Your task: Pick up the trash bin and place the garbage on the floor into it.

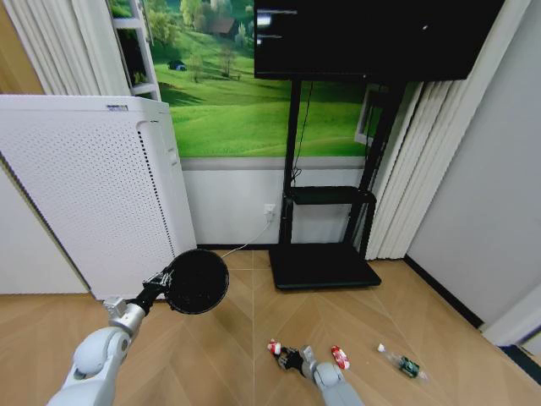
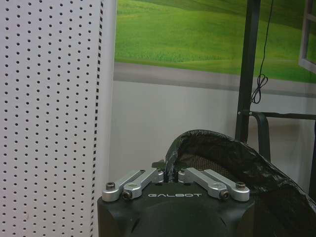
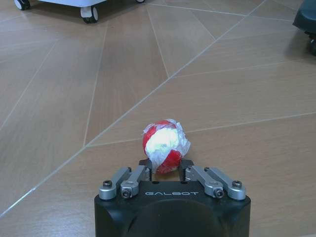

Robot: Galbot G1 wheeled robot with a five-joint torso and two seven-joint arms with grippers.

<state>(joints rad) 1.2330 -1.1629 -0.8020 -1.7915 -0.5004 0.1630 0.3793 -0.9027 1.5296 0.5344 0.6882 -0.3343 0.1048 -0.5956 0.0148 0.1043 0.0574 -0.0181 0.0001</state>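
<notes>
My left gripper (image 1: 162,283) (image 2: 170,170) holds the black mesh trash bin (image 1: 196,282) (image 2: 232,163) off the floor, shut on its rim, next to the white appliance. Low at the floor, my right gripper (image 1: 292,359) (image 3: 165,168) is closing on a red-and-white wrapper (image 1: 273,347) (image 3: 165,143), not yet pinched, while it rests on the wood. A second red-and-white wrapper (image 1: 340,357) lies just right of that arm. The small clear bottle with a green label (image 1: 404,364) lies farther right.
The tall white perforated appliance (image 1: 93,194) on castors (image 3: 89,12) stands at the left. A black TV stand base (image 1: 324,266) sits ahead by the wall. A grey wall (image 1: 482,228) bounds the right. Open wood floor lies between bin and litter.
</notes>
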